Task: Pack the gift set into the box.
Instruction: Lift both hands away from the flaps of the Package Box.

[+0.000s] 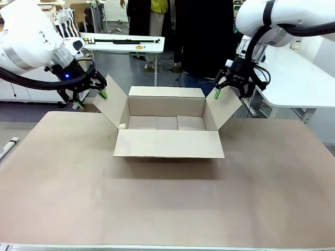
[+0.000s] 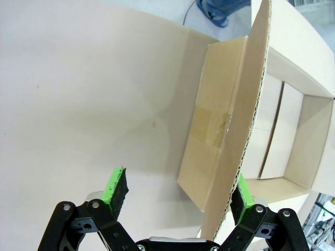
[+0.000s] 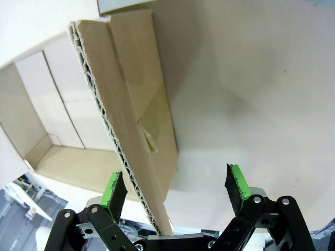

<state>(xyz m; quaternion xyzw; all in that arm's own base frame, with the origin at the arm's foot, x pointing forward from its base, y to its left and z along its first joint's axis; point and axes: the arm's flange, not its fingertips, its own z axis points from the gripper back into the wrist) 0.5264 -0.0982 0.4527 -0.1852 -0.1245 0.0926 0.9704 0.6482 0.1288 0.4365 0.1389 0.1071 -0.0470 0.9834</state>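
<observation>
The brown cardboard box (image 1: 168, 144) stands open at the middle of the table, its four flaps spread outward and its inside bare. My left gripper (image 1: 92, 99) is open at the top edge of the box's left flap (image 1: 111, 102). In the left wrist view the flap's corrugated edge (image 2: 238, 157) runs between the fingers of the left gripper (image 2: 179, 192), close to one green pad (image 2: 239, 194). My right gripper (image 1: 230, 92) is open astride the right flap (image 1: 224, 109). That flap (image 3: 131, 104) lies beside one pad (image 3: 112, 189) of the right gripper (image 3: 174, 187). The gift set is out of view.
The tan table (image 1: 167, 209) has free room in front of the box and on both sides. A small white object (image 1: 9, 144) lies at its left edge. White tables (image 1: 123, 43) stand behind and at the right, and people in dark clothes (image 1: 201, 36) stand at the far side.
</observation>
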